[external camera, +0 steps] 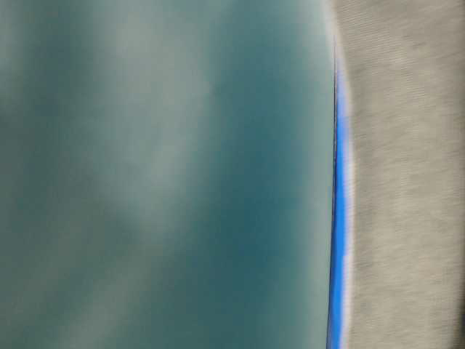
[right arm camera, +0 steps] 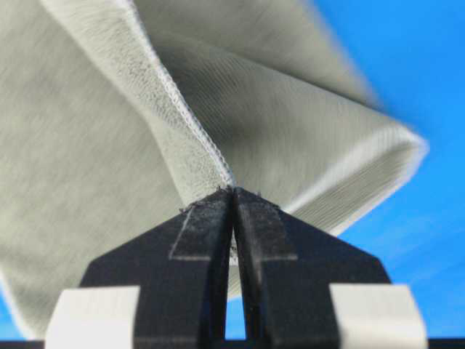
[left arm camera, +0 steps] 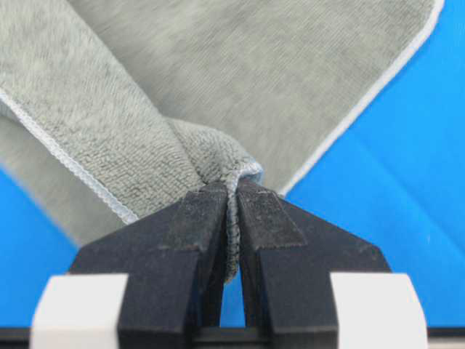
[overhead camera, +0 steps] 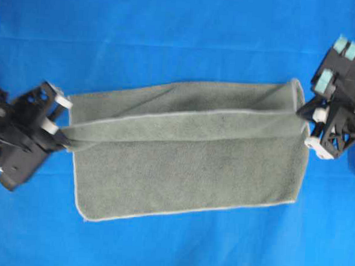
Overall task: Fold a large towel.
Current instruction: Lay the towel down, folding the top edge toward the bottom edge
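The towel [overhead camera: 187, 170] lies across the middle of the blue cloth [overhead camera: 171, 36] that covers the table, grey-green with a thin pale stitched edge. Its near half rests flat, with the bottom hem running from lower left up toward the right. Its far half is lifted and drawn forward, so that a pale-edged band stretches taut from one side to the other over the flat part.

At the left end of that band the left gripper [overhead camera: 61, 137] is clamped on a bunched corner. At the right end the right gripper [overhead camera: 303, 116] pinches the other corner, where a small loop of hem stands up just above it. Both arms sit outside the towel's short sides, and open blue cloth stretches above, below and on both sides of the towel.

The left wrist view gives what the overhead one cannot: the black fingers [left arm camera: 196, 225] pressed together with a fold of towel [left arm camera: 240, 80] squeezed upright between them, its stitched edge [left arm camera: 65, 156] running off to the upper left and bare blue cloth [left arm camera: 392, 182] to the right.

The right wrist view likewise has the fingers [right arm camera: 200, 233] closed on a thin corner of the towel [right arm camera: 87, 182], the cloth fanning out above them in two sheets, blurred at the right edge.

The table-level view is a smear of teal and grey with a narrow blue stripe [external camera: 340, 218]; nothing in it can be made out for certain.
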`<act>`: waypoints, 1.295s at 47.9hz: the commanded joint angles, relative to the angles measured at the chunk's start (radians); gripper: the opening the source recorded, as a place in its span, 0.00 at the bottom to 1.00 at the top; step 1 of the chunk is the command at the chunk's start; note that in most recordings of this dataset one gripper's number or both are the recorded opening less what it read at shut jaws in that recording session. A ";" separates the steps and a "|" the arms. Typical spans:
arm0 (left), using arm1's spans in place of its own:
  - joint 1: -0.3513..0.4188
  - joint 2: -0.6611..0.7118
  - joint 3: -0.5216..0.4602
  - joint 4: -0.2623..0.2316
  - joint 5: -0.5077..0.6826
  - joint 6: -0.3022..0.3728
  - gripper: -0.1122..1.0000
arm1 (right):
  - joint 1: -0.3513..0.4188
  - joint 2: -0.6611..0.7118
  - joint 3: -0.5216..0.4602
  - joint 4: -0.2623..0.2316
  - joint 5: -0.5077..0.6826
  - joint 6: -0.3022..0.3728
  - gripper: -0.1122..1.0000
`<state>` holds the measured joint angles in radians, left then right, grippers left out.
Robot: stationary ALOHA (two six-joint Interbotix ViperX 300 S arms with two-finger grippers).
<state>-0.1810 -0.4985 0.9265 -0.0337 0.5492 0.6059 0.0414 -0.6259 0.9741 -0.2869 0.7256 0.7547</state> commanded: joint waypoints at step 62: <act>-0.238 0.135 -0.075 0.012 -0.153 -0.448 0.71 | 0.279 0.057 -0.021 -0.041 -0.104 0.255 0.63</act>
<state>-0.4403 -0.3221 0.8759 -0.0276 0.3912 0.1411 0.3559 -0.5538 0.9925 -0.2623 0.5937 1.0078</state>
